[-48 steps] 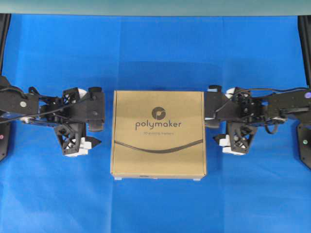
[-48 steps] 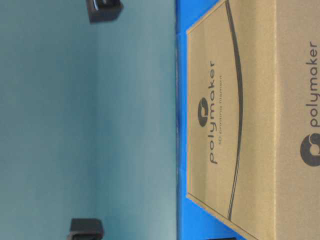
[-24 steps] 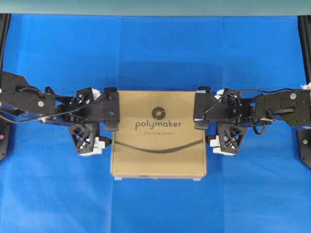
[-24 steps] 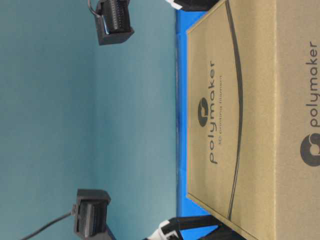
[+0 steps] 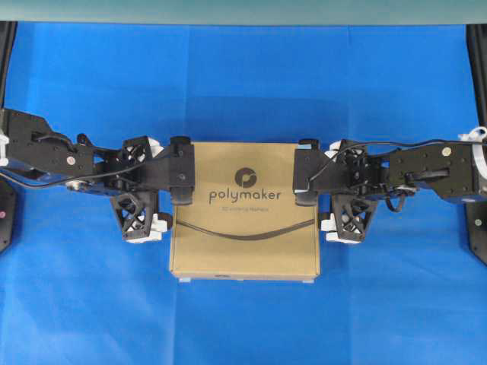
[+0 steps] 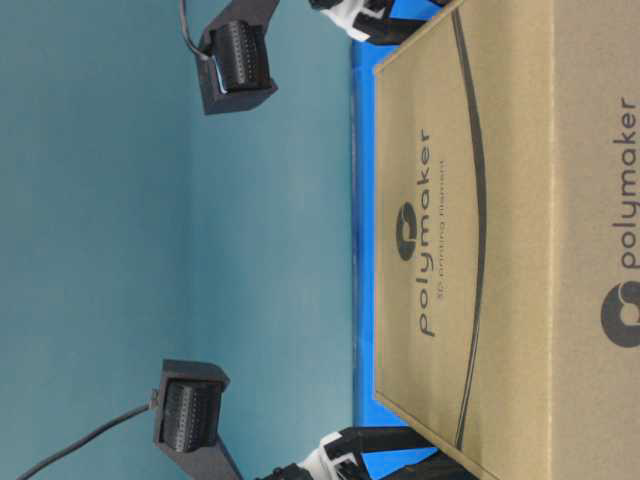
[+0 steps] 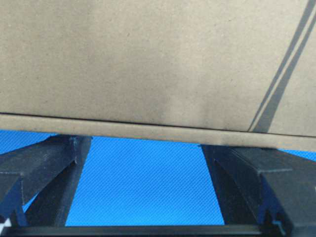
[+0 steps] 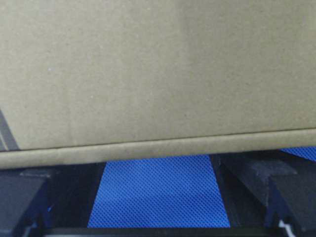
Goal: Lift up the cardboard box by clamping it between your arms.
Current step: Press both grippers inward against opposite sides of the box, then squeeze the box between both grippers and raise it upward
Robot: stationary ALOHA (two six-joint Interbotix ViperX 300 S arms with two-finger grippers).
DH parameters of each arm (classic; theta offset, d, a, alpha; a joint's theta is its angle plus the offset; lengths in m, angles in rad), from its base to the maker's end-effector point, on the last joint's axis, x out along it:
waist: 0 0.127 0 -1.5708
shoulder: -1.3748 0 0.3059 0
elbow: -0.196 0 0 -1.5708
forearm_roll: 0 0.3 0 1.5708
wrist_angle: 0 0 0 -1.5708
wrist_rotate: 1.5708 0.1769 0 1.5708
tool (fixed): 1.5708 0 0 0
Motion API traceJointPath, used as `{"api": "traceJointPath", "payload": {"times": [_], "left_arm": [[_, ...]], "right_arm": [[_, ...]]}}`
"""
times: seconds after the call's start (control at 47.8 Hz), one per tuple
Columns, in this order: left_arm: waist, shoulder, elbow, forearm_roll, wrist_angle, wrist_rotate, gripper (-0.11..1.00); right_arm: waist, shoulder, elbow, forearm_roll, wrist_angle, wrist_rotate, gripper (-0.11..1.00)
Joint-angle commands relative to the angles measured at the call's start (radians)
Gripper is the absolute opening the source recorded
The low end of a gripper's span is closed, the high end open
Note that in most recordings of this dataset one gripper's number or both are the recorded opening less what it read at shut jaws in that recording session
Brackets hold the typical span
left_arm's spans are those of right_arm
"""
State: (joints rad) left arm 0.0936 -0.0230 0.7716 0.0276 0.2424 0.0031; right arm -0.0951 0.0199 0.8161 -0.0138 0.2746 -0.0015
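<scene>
cardboard box (image 5: 243,211) sits mid-counter, roughly centred between the side edges, a bit nearer the far edge than the near one; a second ago both arms stood off its sides, now both have closed in and overlap its left and right edges in the overhead view, and the box print has shifted slightly, so I judge it's being squeezed and maybe just starting to come off the blue counter (image 5: 243,84), not confirmed. Left hand (image 7: 148,148): fingers (image 7: 44,168) apart, box side pressed across their tips, blue showing in the gap between them, so it's pushing not pinching. Right hand (image 8: 158,165): same, fingers (image 8: 256,182) spread with the box edge laid over them. Means for the task: clamp looks made, lift is the step in hand. Risk by my read: hold is friction only on two narrow contacts, uneven pressure could let the box tilt or slip. Room: counter bare on all sides of the box, wide strip to the near edge and far edge, nothing above it in the table-level view, so straight up is free
</scene>
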Motion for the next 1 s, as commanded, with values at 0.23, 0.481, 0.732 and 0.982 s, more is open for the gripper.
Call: {"api": "traceJointPath", "payload": {"times": [0.23, 0.481, 0.732, 0.982], "left_arm": [[0.003, -0.025, -0.075, -0.002, 0.051, -0.003, 0.85], [0.003, -0.101, -0.129, -0.002, 0.138, -0.002, 0.85], [0.002, -0.163, -0.199, 0.0, 0.262, 0.021, 0.85], [0.0, -0.17, -0.324, 0.0, 0.414, 0.074, 0.85]], "right_arm": [[0.003, -0.055, -0.072, 0.005, 0.041, 0.017, 1.0], [0.006, -0.11, -0.15, 0.006, 0.219, 0.012, 1.0], [0.006, -0.192, -0.233, 0.005, 0.35, 0.006, 1.0], [0.017, -0.241, -0.324, 0.005, 0.522, 0.006, 1.0]]}}
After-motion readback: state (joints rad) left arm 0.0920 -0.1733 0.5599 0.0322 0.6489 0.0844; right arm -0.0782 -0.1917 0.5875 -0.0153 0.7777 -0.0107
